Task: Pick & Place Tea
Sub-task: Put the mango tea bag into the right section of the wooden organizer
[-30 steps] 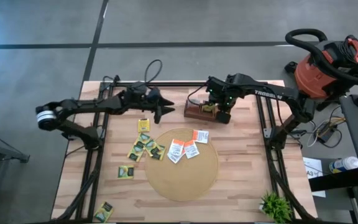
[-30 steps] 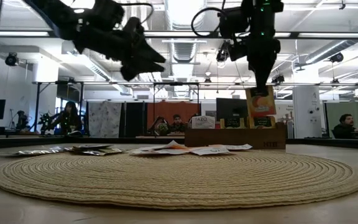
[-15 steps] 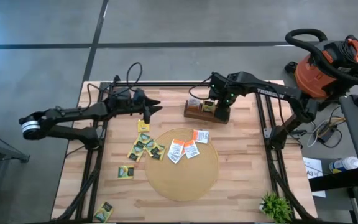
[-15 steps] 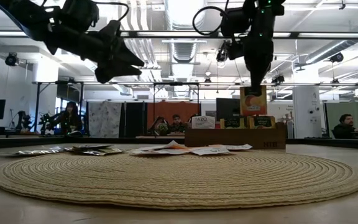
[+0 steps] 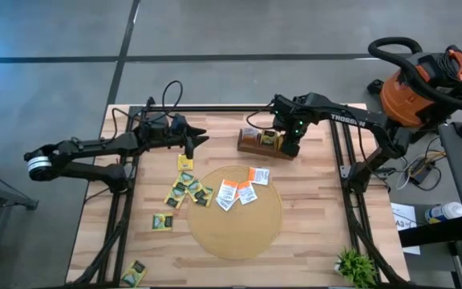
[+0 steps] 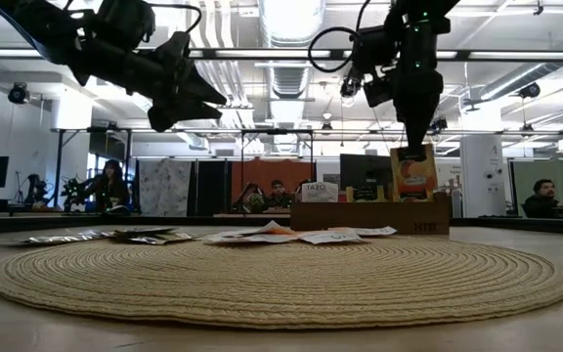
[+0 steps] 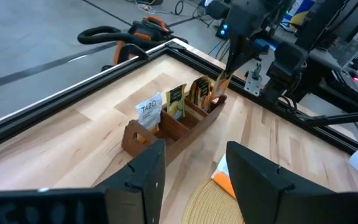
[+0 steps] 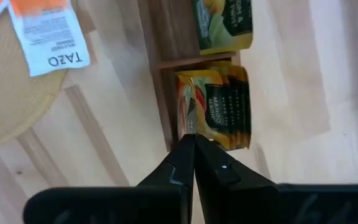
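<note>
While the left gripper [image 5: 201,138] hovers partly open over bare table, the round mat [image 5: 235,233] carries orange sachets; wooden box [image 5: 261,143]: right gripper [image 5: 293,147] pinches a yellow sachet [image 8: 219,109] above its end slot. Lower it straight, then release.

sachets on mat [image 5: 241,191]: 4 | yellow sachets on table [image 5: 184,188]: about 7 | wooden box [image 5: 257,146]: 1 | round mat [image 5: 235,229]: 1 | arms: 2 | vacuum [image 5: 420,88]: 1 | plant [image 5: 354,266]: 1
</note>
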Robot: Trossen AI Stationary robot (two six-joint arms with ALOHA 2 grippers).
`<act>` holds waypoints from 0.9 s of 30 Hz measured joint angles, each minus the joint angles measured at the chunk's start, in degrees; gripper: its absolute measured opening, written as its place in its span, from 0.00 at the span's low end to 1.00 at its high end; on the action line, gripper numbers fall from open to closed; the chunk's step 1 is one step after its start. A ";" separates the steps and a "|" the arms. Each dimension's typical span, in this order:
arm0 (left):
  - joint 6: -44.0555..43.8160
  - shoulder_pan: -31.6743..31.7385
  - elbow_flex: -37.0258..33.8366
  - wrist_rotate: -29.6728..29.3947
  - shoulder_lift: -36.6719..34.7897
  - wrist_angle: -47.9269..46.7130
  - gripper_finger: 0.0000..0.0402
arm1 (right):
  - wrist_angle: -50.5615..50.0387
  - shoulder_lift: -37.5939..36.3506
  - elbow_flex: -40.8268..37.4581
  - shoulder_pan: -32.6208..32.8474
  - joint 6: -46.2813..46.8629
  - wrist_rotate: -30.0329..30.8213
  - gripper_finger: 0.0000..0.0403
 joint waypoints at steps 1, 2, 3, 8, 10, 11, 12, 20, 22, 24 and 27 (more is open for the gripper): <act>-0.02 0.00 0.00 0.01 0.00 0.00 0.41 | 0.72 0.00 -0.68 0.00 -0.17 0.00 0.02; -0.02 0.00 0.00 0.01 0.00 0.01 0.41 | 1.51 0.00 -1.35 -0.02 -0.27 0.00 0.02; -0.05 0.00 0.00 0.01 0.00 0.02 0.41 | 2.16 0.02 -1.91 -0.02 -0.44 0.00 0.02; -0.13 0.00 0.00 0.01 0.00 0.00 0.41 | 5.81 0.02 -3.72 -0.02 -0.99 0.00 0.02; -0.15 0.00 0.00 0.01 0.00 -0.02 0.41 | 5.99 0.02 -4.22 -0.02 -1.66 0.03 0.02; -0.15 0.00 0.00 0.01 0.00 -0.02 0.41 | 6.01 0.02 -4.51 -0.02 -1.88 0.02 0.02; -0.15 0.00 0.00 0.01 0.00 -0.04 0.41 | 6.07 0.02 -4.87 -0.02 -1.98 0.04 0.02; -0.07 0.02 0.00 0.01 0.00 -0.17 0.41 | 5.95 0.02 -8.05 0.02 -4.25 0.23 0.02; -0.07 0.02 0.00 0.01 0.00 -0.17 0.41 | 5.88 -0.03 -8.05 0.02 -4.26 1.07 0.02; -0.04 0.05 0.00 0.01 0.00 -0.18 0.41 | 5.22 -0.14 -7.37 0.00 -4.29 1.63 0.02; -0.04 0.13 0.00 -0.06 0.03 -0.20 0.41 | 3.83 -0.22 -5.01 -0.02 -4.45 1.79 0.02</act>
